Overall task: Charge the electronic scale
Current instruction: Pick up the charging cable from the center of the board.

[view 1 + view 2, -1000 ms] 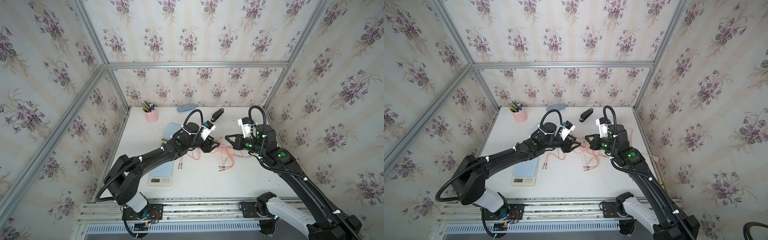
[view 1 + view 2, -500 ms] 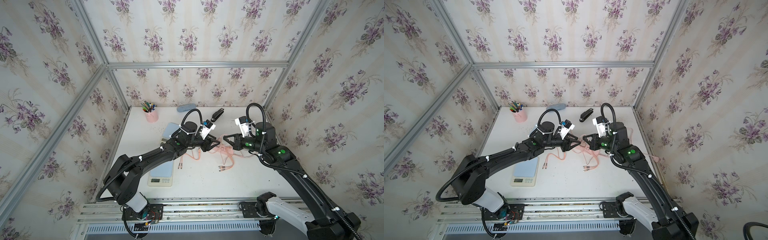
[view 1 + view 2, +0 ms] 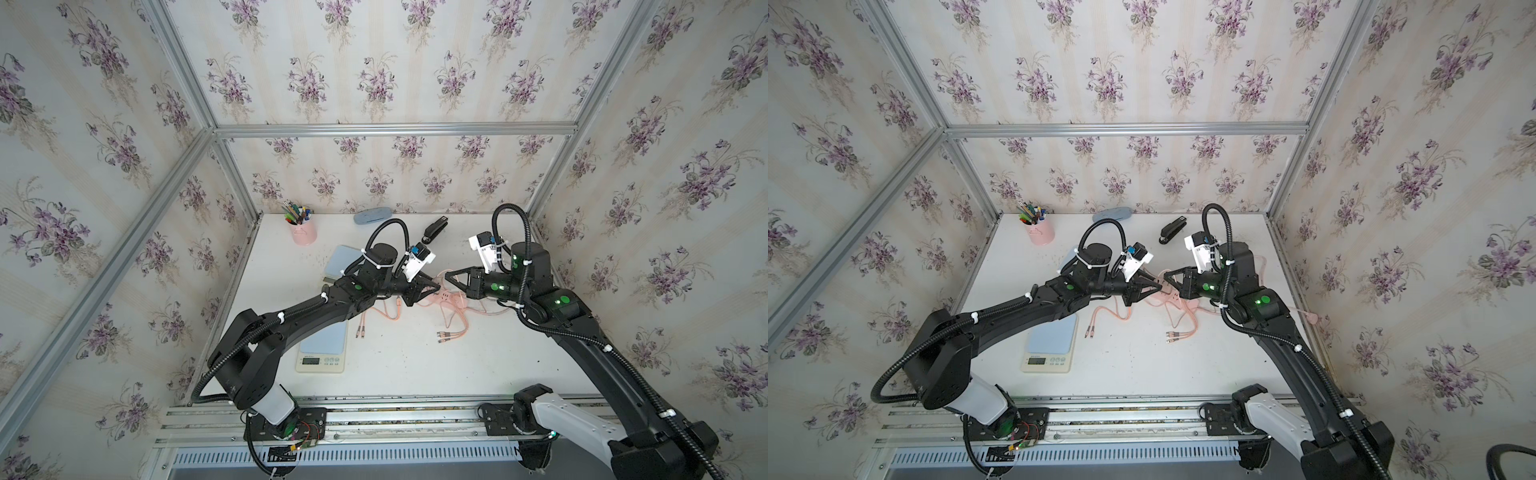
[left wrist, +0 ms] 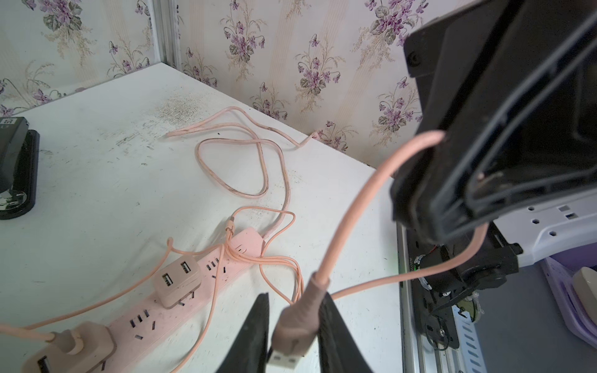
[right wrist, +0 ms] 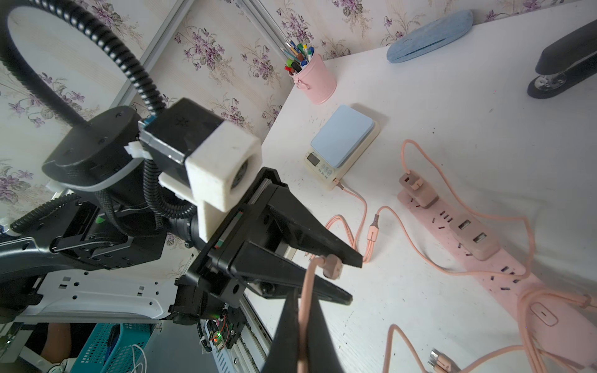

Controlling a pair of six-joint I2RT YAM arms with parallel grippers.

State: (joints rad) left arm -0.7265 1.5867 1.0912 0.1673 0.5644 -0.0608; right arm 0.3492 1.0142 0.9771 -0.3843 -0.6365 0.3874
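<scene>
Electronic scale (image 3: 322,345), cream with a pale-blue platform, is sitting on the white table (image 3: 395,365) to the left of the left claw (image 4: 294,295), which is closing from wide to pinch the dusty-pink USB plug (image 4: 292,326). Facing it, the right claw (image 5: 303,295) is still pinching the pink cable (image 4: 351,210), so a handover is happening.

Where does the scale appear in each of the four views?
Top view: scale, front left of the table.
Top view: scale, same spot.
Left wrist: not in it.
Right wrist: scale, near the pink cup.
Shared landmark: the black stapler, in all four.
</scene>
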